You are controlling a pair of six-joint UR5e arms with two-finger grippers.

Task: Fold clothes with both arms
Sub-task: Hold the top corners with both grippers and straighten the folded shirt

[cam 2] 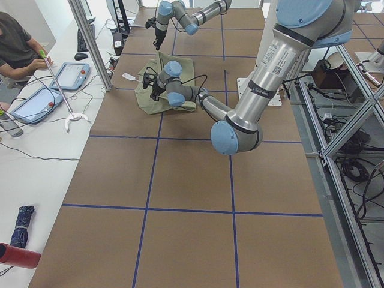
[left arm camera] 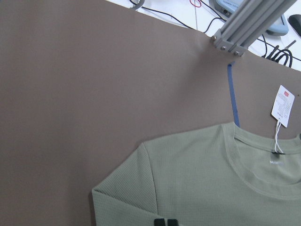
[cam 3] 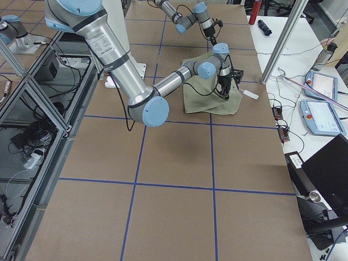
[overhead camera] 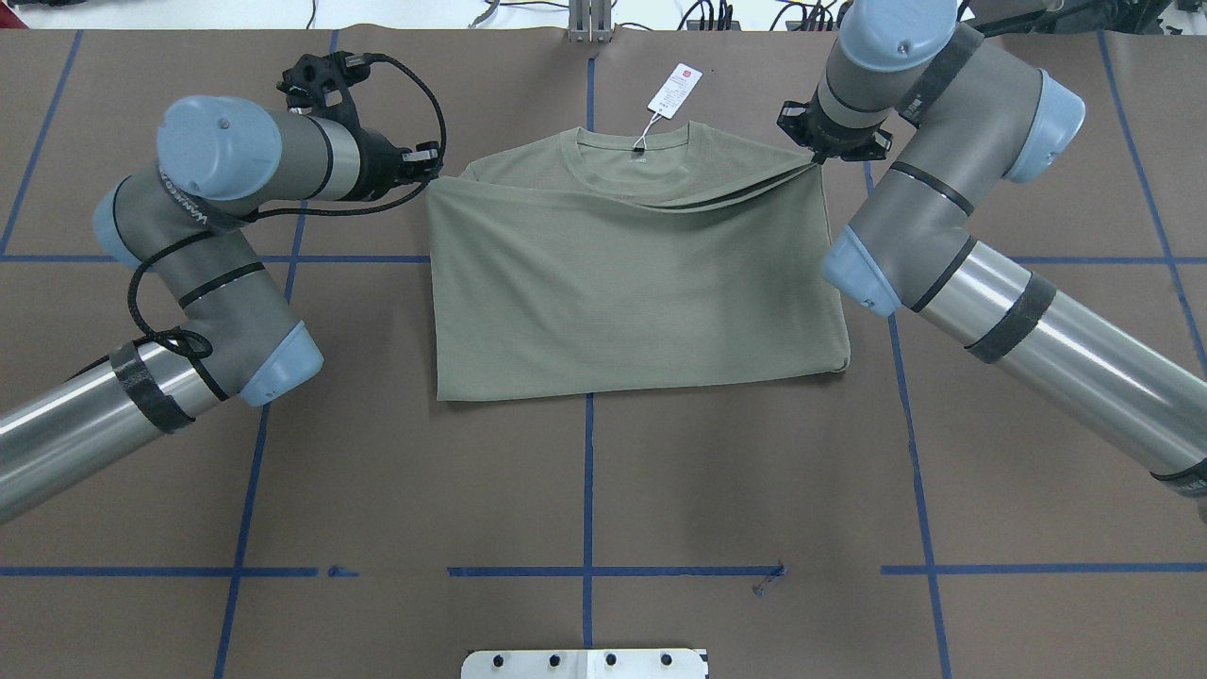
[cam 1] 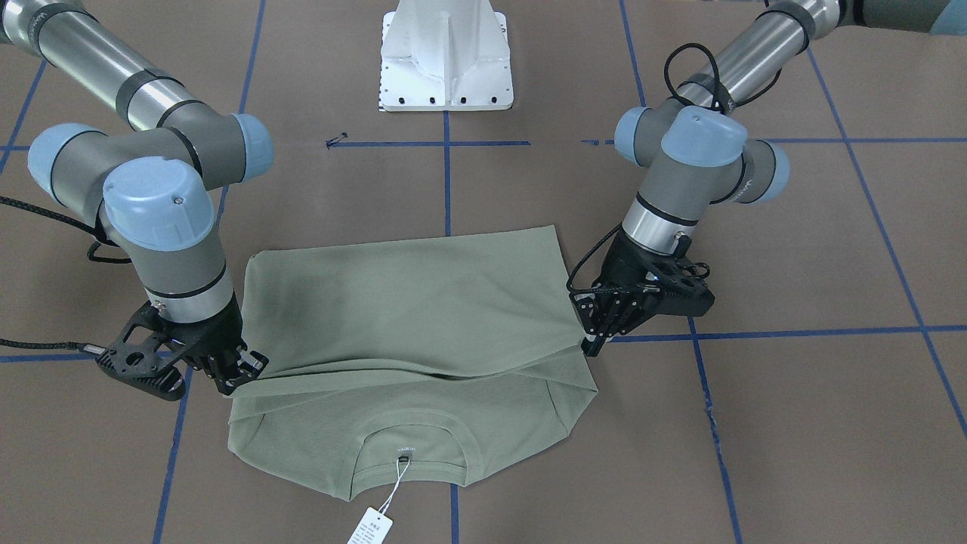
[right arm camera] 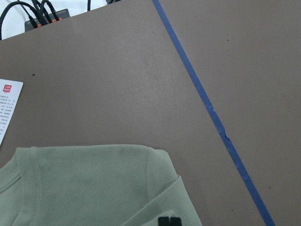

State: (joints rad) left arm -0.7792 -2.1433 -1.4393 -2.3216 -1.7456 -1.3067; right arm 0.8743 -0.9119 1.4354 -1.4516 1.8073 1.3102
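Inspecting the shirt [overhead camera: 632, 283] first: it lies flat at the middle of the table [overhead camera: 603, 490], on the side away from my base. It is sage green and folded across its width, the lower half laid up over the chest. The folded layer stops short of the round ribbed collar [cam 1: 412, 431], which remains uncovered. A white hang tag [overhead camera: 675, 91] on a string lies on the table just beyond the collar.

My left gripper [overhead camera: 429, 165] is at the shirt's corner on my left, fingers drawn together and pinching the edge of the upper layer. My right gripper [overhead camera: 816, 156] is at the opposite corner, likewise pinching the upper layer. That edge is raised slightly off the layer beneath, leaving a dark gap along the fold line. Both wrist views show the black fingertips [left arm camera: 165, 222] close together on green fabric.

Blue tape lines [overhead camera: 587, 471] divide the brown table surface into squares. The white pedestal [cam 1: 446, 57] stands at the table's edge on my side, well apart from the shirt.
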